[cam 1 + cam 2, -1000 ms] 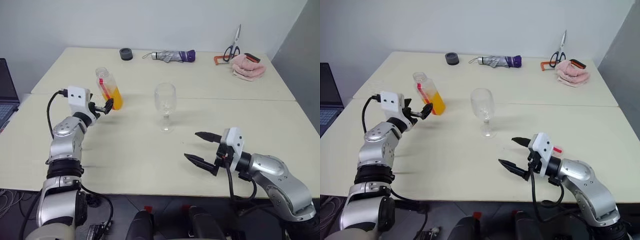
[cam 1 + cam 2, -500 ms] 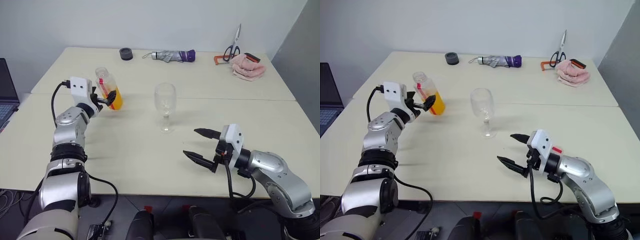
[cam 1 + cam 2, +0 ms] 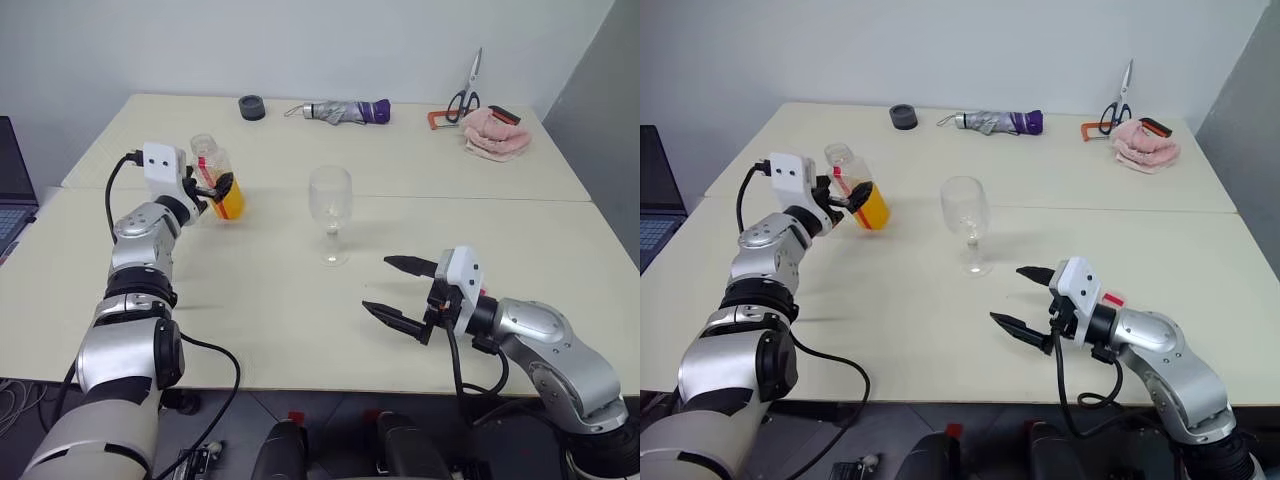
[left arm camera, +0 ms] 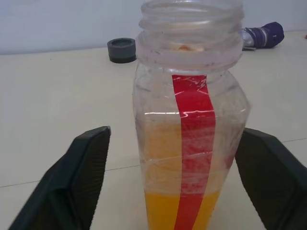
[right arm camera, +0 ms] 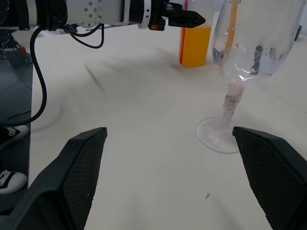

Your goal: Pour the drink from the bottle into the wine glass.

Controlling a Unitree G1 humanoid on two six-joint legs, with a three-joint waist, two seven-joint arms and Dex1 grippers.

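My left gripper (image 3: 213,187), upper left of the frame, brackets the small clear squarish plastic bottle (image 3: 217,179) of orange drink (image 4: 178,211), fingers apart, not yet touching. Bottle upright and uncapped; clear stemmed wine glass (image 3: 331,213) stands to its right. My right gripper (image 3: 400,290) gapes wide, empty.

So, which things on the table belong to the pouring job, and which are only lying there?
For the job:
- bottle, no cap on it
- drink in its lower part
- wine glass

Only lying there:
- grey ring
- folded umbrella
- scissors
- pink cloth
- laptop beside the table
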